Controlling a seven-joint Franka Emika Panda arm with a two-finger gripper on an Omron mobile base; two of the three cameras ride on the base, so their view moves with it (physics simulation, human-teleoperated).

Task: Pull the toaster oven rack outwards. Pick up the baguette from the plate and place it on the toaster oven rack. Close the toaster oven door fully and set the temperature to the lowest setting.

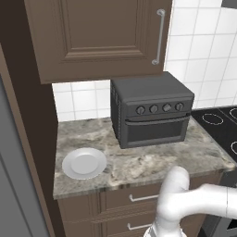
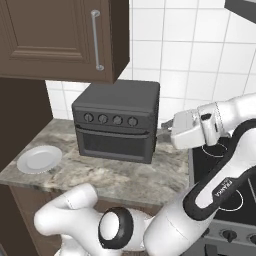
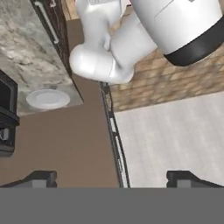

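The dark grey toaster oven (image 1: 150,109) (image 2: 117,125) stands on the marble counter, and its edge also shows at the left of the hand view (image 3: 6,118). The toaster oven door (image 1: 155,131) (image 2: 114,144) is shut, which hides the toaster oven rack. Above the window runs a row of round knobs (image 1: 159,109) (image 2: 110,119). To the oven's left lies the white plate (image 1: 84,163) (image 2: 39,159) (image 3: 47,99), with nothing on it. The baguette is out of view. My gripper (image 2: 170,127) (image 3: 113,179) hovers beside the oven's right side, open and empty.
A black stovetop (image 1: 222,125) (image 2: 220,175) adjoins the counter on the right. A brown wall cabinet (image 1: 102,37) (image 2: 55,35) hangs above the oven. Drawers (image 1: 139,199) sit below the counter edge. A dark tall panel (image 1: 23,139) bounds the counter on the left.
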